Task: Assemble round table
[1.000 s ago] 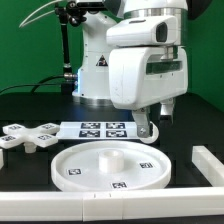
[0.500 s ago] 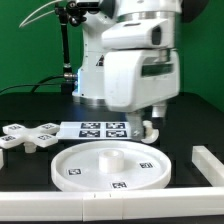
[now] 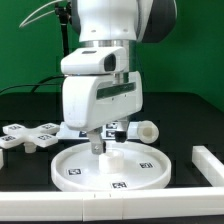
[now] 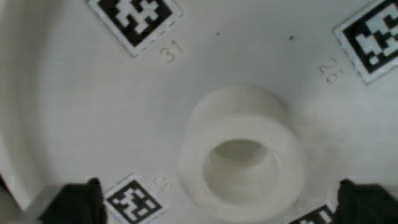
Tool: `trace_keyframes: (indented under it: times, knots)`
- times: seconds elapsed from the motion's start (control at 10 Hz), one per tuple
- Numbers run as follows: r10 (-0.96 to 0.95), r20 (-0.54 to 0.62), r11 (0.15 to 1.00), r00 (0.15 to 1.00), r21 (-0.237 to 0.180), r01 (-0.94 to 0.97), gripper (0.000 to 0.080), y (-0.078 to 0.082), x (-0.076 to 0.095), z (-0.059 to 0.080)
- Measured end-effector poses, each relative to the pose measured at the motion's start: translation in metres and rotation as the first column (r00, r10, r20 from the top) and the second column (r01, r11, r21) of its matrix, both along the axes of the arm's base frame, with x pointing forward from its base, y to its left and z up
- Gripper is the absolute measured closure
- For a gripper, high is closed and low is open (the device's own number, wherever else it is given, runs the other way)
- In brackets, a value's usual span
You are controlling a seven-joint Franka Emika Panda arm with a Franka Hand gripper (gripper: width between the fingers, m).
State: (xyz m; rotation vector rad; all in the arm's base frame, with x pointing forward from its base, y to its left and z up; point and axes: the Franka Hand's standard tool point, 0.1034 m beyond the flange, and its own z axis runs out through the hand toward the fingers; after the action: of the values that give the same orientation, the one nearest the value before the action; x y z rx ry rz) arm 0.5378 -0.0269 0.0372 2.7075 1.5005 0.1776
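Gripper [image 3: 97, 145] over round disc [image 3: 80, 160] (jaws apart)

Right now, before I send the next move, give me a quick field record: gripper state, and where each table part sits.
gripper: open, empty, low over the disc's middle; contact cannot be told
round disc: lying flat, front centre
socket: raised ring at the disc's centre, empty
post: appears to lie on its side just behind the disc's rim, toward the exterior view's right
cross-shaped foot: at the exterior view's left, apart from the disc
marker board: behind the disc, partly hidden by the gripper
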Motion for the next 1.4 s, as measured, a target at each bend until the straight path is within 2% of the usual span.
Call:
trace_keyframes:
  times: [0.5, 0.7, 0.9, 1.4]
  knots:
    - [-0.001, -0.019, 1.000, 1.000, 0.008, 0.002, 0.0150, 0.005, -0.001, -0.017]
    - [-0.002, -0.021, 1.000, 1.000, 0.008, 0.002, 0.0150, 0.005, -0.002, -0.019]
    - [-0.002, -0.020, 1.000, 1.000, 0.008, 0.002, 0.0394, 0.005, -0.002, -0.019]
    - [-0.002, -0.020, 1.000, 1.000, 0.008, 0.002, 0.0393, 0.004, -0.002, -0.019]
